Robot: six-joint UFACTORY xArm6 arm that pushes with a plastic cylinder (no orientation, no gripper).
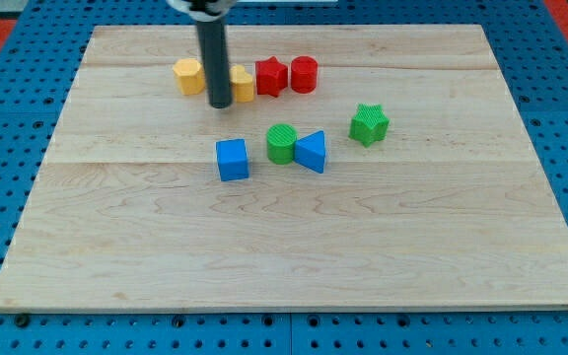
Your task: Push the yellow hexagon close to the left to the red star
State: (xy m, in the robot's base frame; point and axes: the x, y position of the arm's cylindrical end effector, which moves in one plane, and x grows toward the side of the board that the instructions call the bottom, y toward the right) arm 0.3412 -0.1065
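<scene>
**Rod tip stands between two yellow blocks, beside the red star**

The wooden tabletop (294,247) fills most of the view, resting on a blue perforated base (8,118). This arm carries no gripper, so there is no open or closed state to tell; it ends in a dark rod whose lower end, my tip (220,104), rests on the tabletop near the view's top.

Just left of my tip lies the yellow hexagon (188,75). Just right of my tip, partly hidden behind the rod, is a second yellow block (244,85); it looks like a heart. That block touches or nearly touches the red star (271,76), which sits further right of my tip. Right of the star, close beside it, is a red cylinder (304,74).

Below my tip lies the blue cube (232,160). Down and to the right of my tip sit the green cylinder (282,144) and the blue triangle (312,151), side by side. Farther right still, apart from the rest, is the green star (369,124).
</scene>
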